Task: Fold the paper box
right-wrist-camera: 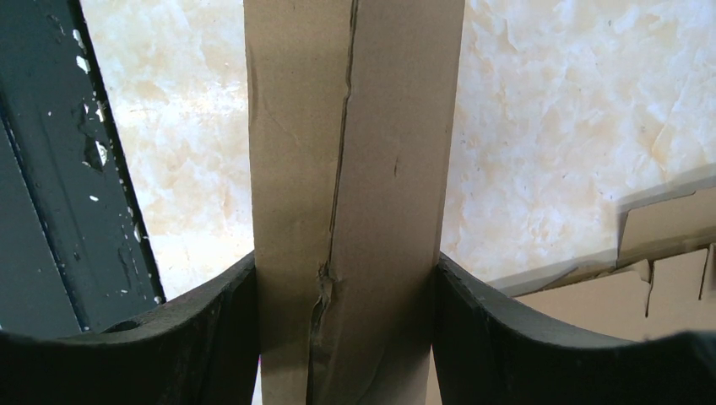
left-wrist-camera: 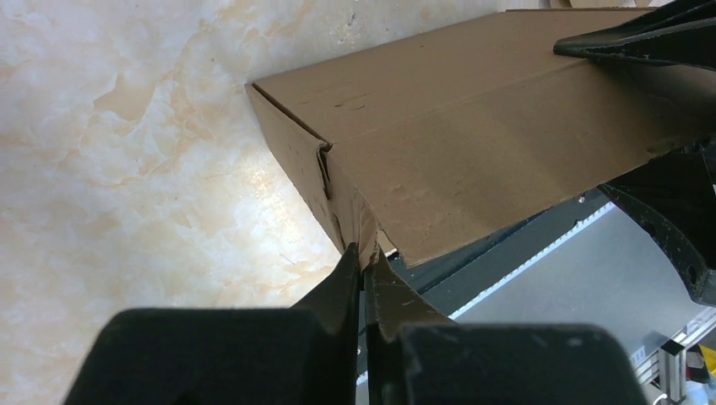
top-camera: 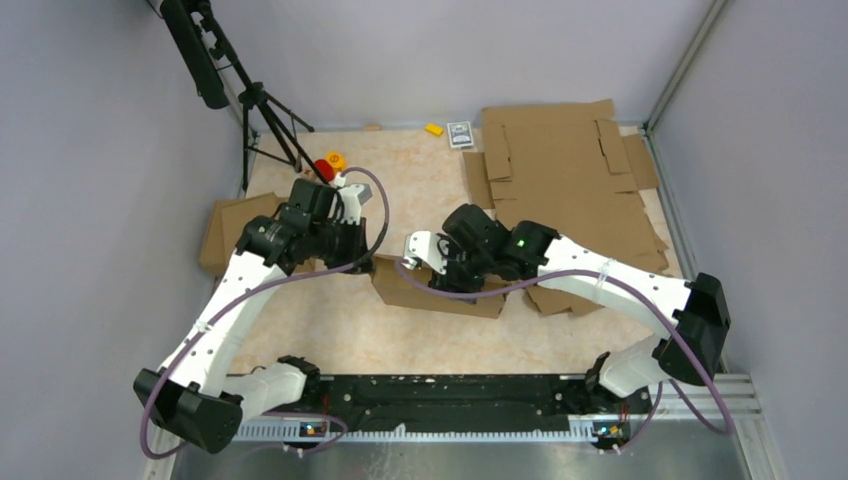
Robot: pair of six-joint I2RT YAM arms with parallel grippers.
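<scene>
Centre frame, the paper box (top-camera: 440, 293) hangs, seemingly lifted, between left gripper (left-wrist-camera: 363, 260) pinching a corner flap and right gripper (right-wrist-camera: 344, 280) clasping a folded wall, whose cracked seam could tear under opposing pulls.

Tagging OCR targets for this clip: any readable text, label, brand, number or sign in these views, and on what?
No text can be read in any view.
On the small packet at the table's far edge: a dark printed face, too small to read.
On the paper box: plain brown, with no print in either wrist view.
On the cardboard sheets at the far right: no print visible.
</scene>
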